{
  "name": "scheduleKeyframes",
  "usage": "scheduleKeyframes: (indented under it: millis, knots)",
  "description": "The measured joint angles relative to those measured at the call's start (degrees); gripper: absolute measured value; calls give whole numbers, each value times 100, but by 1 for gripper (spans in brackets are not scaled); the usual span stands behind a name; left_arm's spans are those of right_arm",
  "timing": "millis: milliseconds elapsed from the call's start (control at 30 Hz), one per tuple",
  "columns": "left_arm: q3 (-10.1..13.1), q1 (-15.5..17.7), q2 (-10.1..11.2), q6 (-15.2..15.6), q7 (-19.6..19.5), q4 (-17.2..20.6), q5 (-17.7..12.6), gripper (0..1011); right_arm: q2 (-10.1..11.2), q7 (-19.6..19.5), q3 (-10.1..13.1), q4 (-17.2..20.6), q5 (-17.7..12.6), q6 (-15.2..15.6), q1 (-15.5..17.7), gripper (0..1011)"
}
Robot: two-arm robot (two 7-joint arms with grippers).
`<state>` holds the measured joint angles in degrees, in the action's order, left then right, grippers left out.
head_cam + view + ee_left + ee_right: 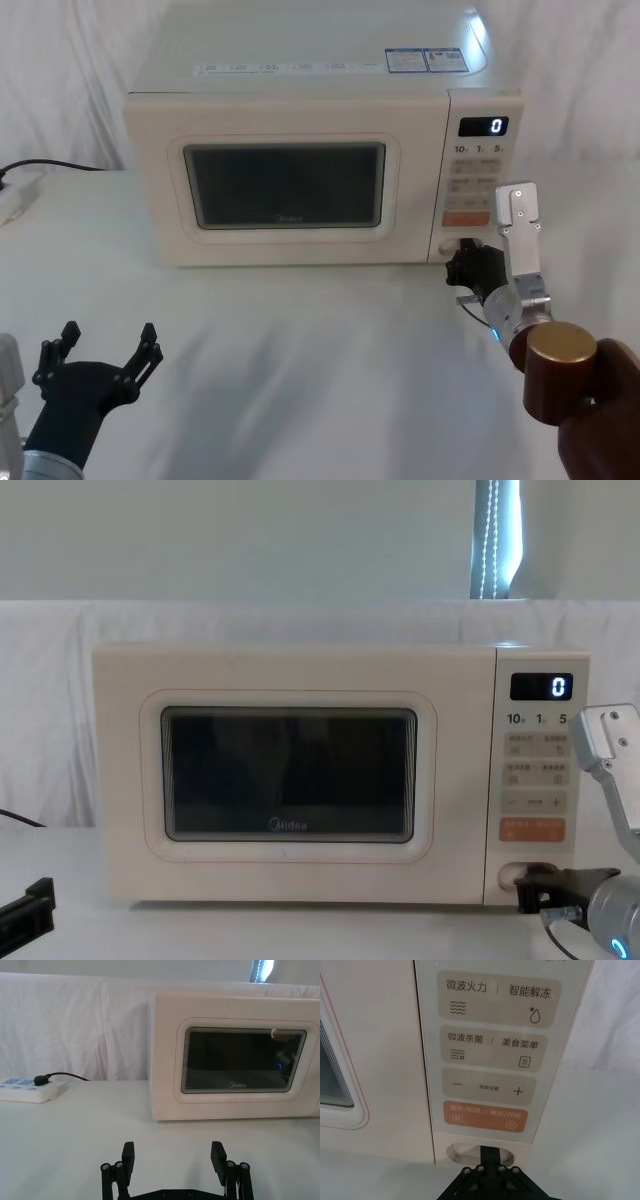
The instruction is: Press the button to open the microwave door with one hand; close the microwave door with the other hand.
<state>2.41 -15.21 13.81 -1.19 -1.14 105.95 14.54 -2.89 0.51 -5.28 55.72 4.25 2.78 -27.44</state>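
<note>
The cream microwave stands at the back of the table with the microwave door (285, 185) (237, 1060) (288, 775) closed flush. The round recessed button (462, 1152) (510, 872) sits at the bottom of the control panel. My right gripper (462, 262) (490, 1152) (528, 885) is shut, its tip right at the button; the frames do not show whether it presses in. My left gripper (108, 345) (172, 1155) hovers open and empty over the table's front left, well in front of the door.
The control panel (480, 175) shows "0" on its display. A white power strip (27, 1090) (15, 195) with a black cable lies to the microwave's left. White cloth (320, 340) hangs behind the microwave.
</note>
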Motion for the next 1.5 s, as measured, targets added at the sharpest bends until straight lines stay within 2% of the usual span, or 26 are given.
scheduleKeyframes:
  millis: [567,900,1067,1267,1300,1367,1500]
  knots:
    - [0,0,0,0,0,0,0,1001,-48,-41,29,-451,-9,-122,-252,0]
    - [0,0,0,0,0,0,0,1001,-47,-51,22,-494,1,-142,-278,0]
    - [0,0,0,0,0,0,0,1001,-16,-15,6,-229,9,-96,-119,0]
    - [0,0,0,0,0,0,0,1001,58,102,-59,445,31,11,306,0]
    - [0,0,0,0,0,0,0,1001,58,102,-59,445,31,11,306,0]
    - [0,0,0,0,0,0,0,1001,102,155,-97,785,44,85,534,0]
    - [0,0,0,0,0,0,0,1001,167,227,-137,1223,51,166,833,0]
